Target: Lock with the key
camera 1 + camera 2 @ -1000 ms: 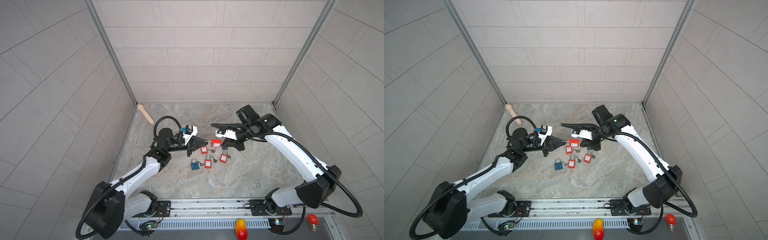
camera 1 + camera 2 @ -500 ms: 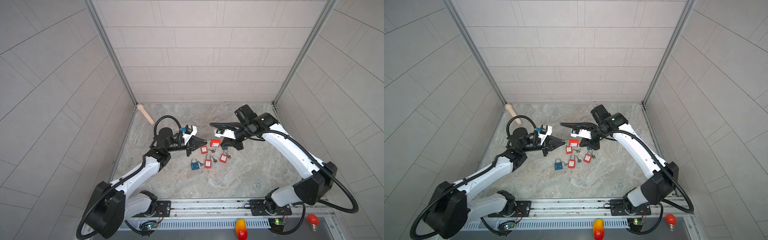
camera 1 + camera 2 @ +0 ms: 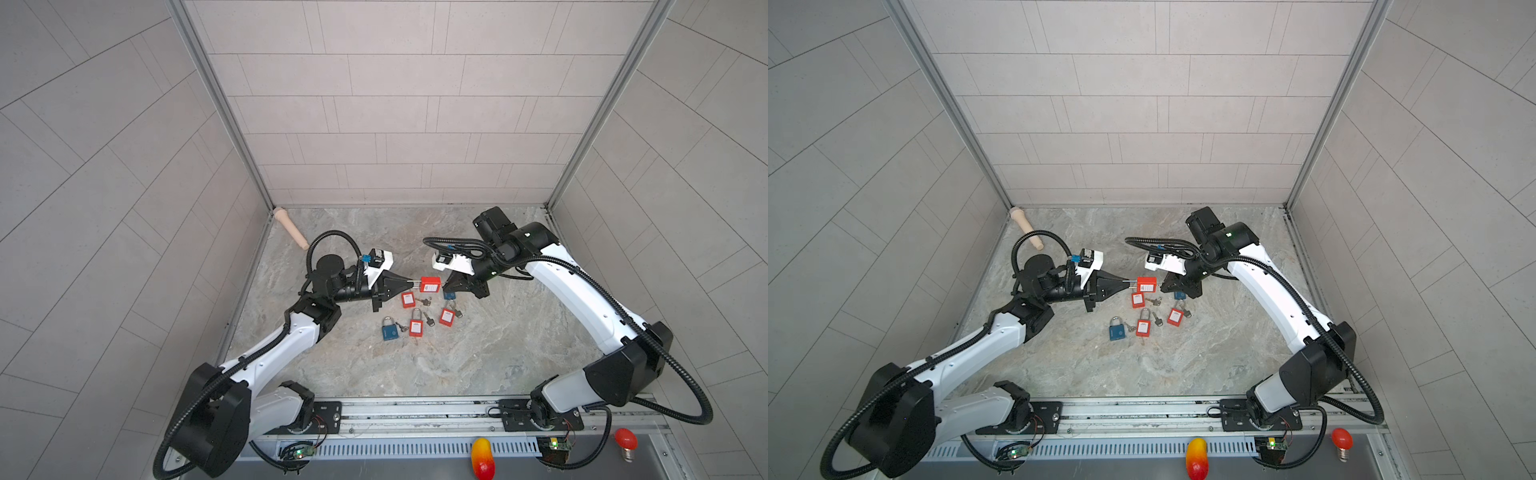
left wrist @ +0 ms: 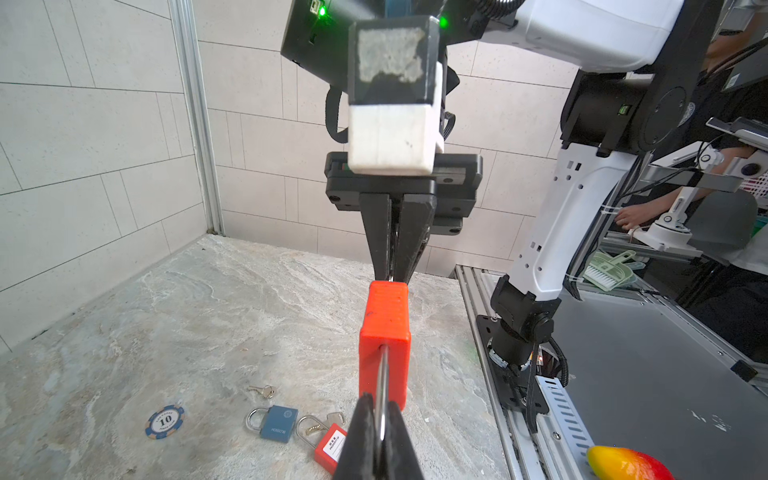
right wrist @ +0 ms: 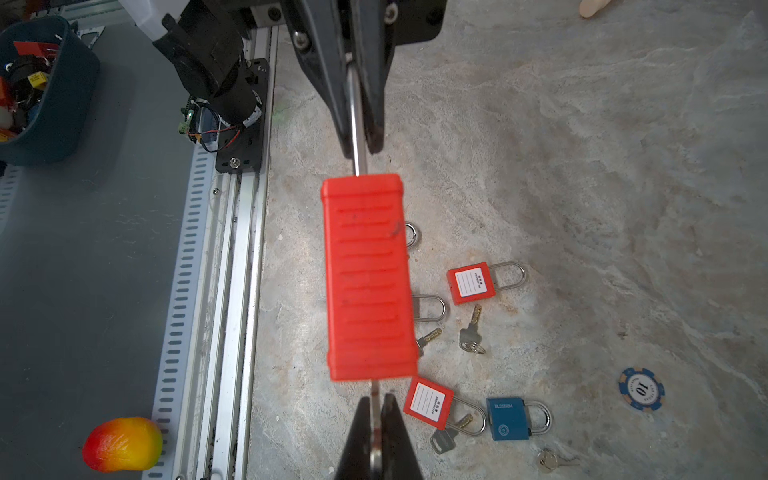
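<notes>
A red padlock (image 3: 430, 284) (image 3: 1146, 285) hangs in the air between my two grippers, above the marble floor. My left gripper (image 3: 410, 282) (image 4: 380, 405) is shut on its steel shackle (image 4: 382, 380). The red body (image 4: 384, 332) points away from it toward the right arm. My right gripper (image 3: 445, 286) (image 5: 375, 405) is shut on the key (image 5: 375, 390), whose blade enters the padlock's bottom end (image 5: 368, 282). In the right wrist view the left gripper's fingers (image 5: 332, 83) pinch the shackle at the far end.
Several red padlocks (image 3: 416, 327) and loose keys (image 3: 428, 318) lie on the floor below. There are two blue padlocks (image 3: 390, 331) (image 3: 449, 295) too. A poker chip (image 5: 641, 389) lies near them. A wooden peg (image 3: 291, 229) rests at the back left. A toy mango (image 3: 483, 457) sits past the front rail.
The right arm's elbow has drifted slightly to the left. Both grippers and the red padlock stay in the same place.
</notes>
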{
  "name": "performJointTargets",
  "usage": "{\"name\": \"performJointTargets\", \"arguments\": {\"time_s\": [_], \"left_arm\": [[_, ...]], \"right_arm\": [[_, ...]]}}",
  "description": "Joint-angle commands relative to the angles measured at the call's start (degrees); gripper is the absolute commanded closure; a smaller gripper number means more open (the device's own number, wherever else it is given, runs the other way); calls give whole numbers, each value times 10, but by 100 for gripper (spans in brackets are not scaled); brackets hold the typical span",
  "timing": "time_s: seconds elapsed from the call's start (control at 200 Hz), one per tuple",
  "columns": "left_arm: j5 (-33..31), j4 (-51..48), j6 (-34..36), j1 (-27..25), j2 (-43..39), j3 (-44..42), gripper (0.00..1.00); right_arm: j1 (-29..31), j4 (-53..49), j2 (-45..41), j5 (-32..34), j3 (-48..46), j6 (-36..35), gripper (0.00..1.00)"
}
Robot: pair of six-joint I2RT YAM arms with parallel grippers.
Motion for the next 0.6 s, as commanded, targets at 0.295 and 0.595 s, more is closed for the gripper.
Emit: {"name": "performJointTargets", "arguments": {"time_s": [0.295,0.595], "left_arm": [[0,19,1,32,-18,14,100],[-15,-398,189,89,-39,123,100]], "right_arm": [[-26,-30,-26,93,-19,-15,100],[-26,98,-65,197,-97,67,100]]}}
